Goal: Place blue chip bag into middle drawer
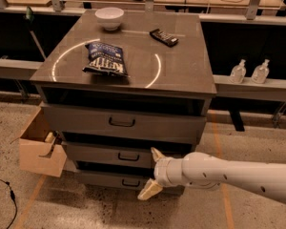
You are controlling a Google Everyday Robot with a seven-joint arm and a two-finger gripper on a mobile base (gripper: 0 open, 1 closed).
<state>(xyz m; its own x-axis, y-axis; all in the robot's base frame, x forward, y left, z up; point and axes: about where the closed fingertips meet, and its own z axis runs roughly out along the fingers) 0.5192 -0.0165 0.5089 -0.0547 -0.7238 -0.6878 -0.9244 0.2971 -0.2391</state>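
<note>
The blue chip bag [105,59] lies flat on the grey cabinet top [181,66], left of centre, inside a bright ring of light. The middle drawer [107,155] is the second of three grey drawers, with a small dark handle [128,157]; it is closed. My gripper [153,173] is low in front of the cabinet, just right of the middle drawer's handle, on a white arm coming from the lower right. Its two cream fingers [157,154] are spread wide and hold nothing.
A white bowl [109,17] sits at the back left of the cabinet top. A small flat black packet [163,37] lies at the back right. An open cardboard box [39,144] stands on the floor at the cabinet's left. Two clear bottles [249,72] stand on a ledge at right.
</note>
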